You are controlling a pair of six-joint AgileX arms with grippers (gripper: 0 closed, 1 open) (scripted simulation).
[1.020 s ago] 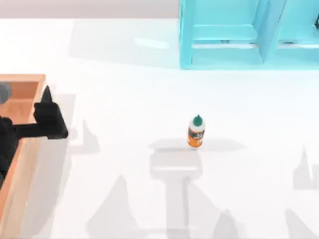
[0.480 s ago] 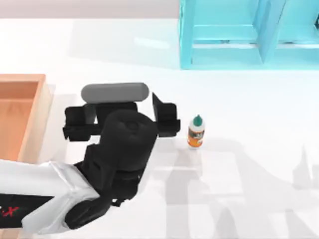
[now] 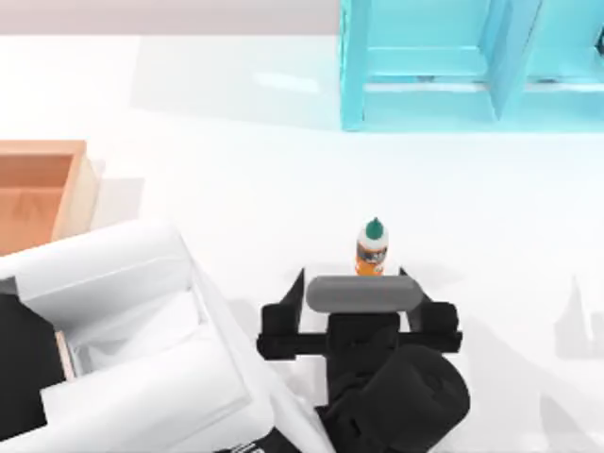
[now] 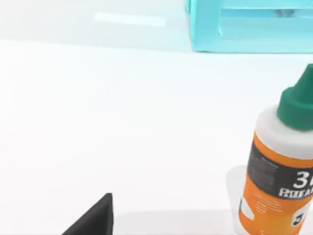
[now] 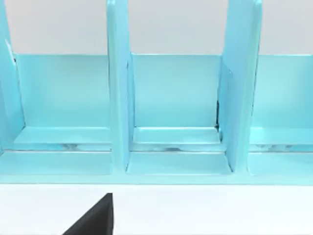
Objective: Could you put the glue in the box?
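Observation:
The glue [image 3: 373, 247] stands upright mid-table, a small bottle with a green pointed cap and an orange-and-white label. My left gripper [image 3: 353, 276] is open just on the near side of it, its two black fingers pointing toward the far edge, tips level with the bottle's base and spread wider than the bottle. In the left wrist view the glue [image 4: 279, 161] looms close and one fingertip [image 4: 93, 223] shows. The box [image 3: 42, 148], a wooden tray with tan walls, lies at the left edge, partly hidden by my white left arm. One right fingertip [image 5: 94, 221] shows, set wide to the side.
A cyan shelf unit [image 3: 444, 66] with compartments stands at the far right of the table, also facing my right wrist camera as the shelf unit [image 5: 171, 112]. My left arm's white link [image 3: 123, 330] covers the near-left table.
My left arm swung from over the box rightward and toward the near edge. Its open gripper now sits right in front of the glue. The bottle has not moved.

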